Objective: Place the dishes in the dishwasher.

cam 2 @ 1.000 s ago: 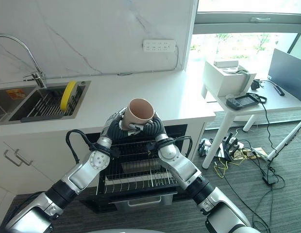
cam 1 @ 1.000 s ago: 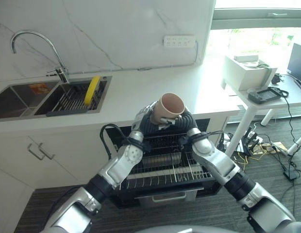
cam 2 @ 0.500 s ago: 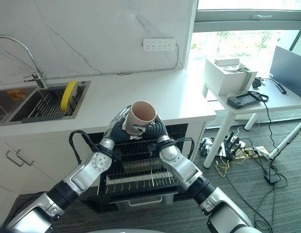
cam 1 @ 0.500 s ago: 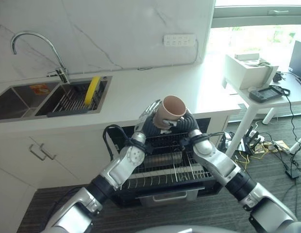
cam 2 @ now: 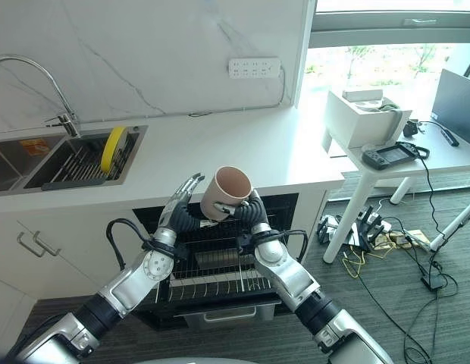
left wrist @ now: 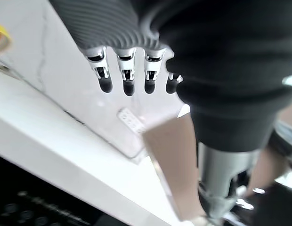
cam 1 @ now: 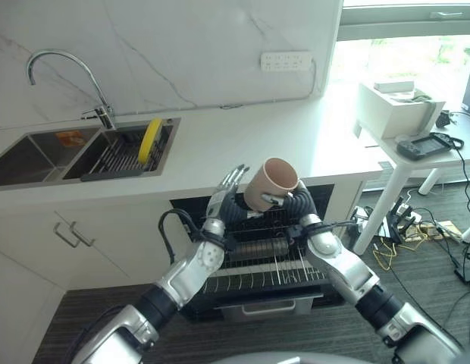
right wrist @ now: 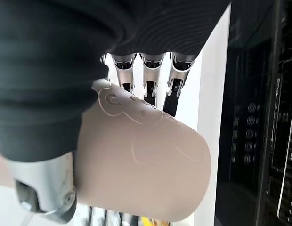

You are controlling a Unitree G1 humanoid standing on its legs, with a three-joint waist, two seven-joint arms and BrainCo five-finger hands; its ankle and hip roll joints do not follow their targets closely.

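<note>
While the right hand (cam 2: 249,214) grips the pink cup (cam 2: 224,192) from its 4 o'clock side, fingers and thumb curled round the wall, the cup hangs in the air above the open dishwasher (cam 2: 220,265), tilted with its mouth toward 1 o'clock. In the right wrist view the fingers (right wrist: 147,80) lie along the far side of the cup and the thumb presses the near side, so the hold looks firm. That grip from the side probably leaves the mouth free, so the cup can be tipped over and set mouth-down on the rack (cam 1: 269,262), though this is a judgement only.

At the cup's 9 o'clock the left hand (cam 2: 183,199) is released, its fingers straight and pointing to 12 o'clock, palm turned toward the cup and just beside it. In the left wrist view those fingers (left wrist: 128,77) stand spread and hold nothing. Whether the palm touches the cup cannot be told. It has just let go of the cup, handing it over to the right hand.

Both forearms rise together from 6 o'clock over the pulled-out rack, wrists close, elbows bent outward.

Beyond the hands lies the white counter (cam 1: 220,144). At 10 o'clock is the sink (cam 1: 83,155) with its tap (cam 1: 64,72), and a yellow plate (cam 1: 150,140) stands on edge in the sink rack, so more dishes seem left.
</note>
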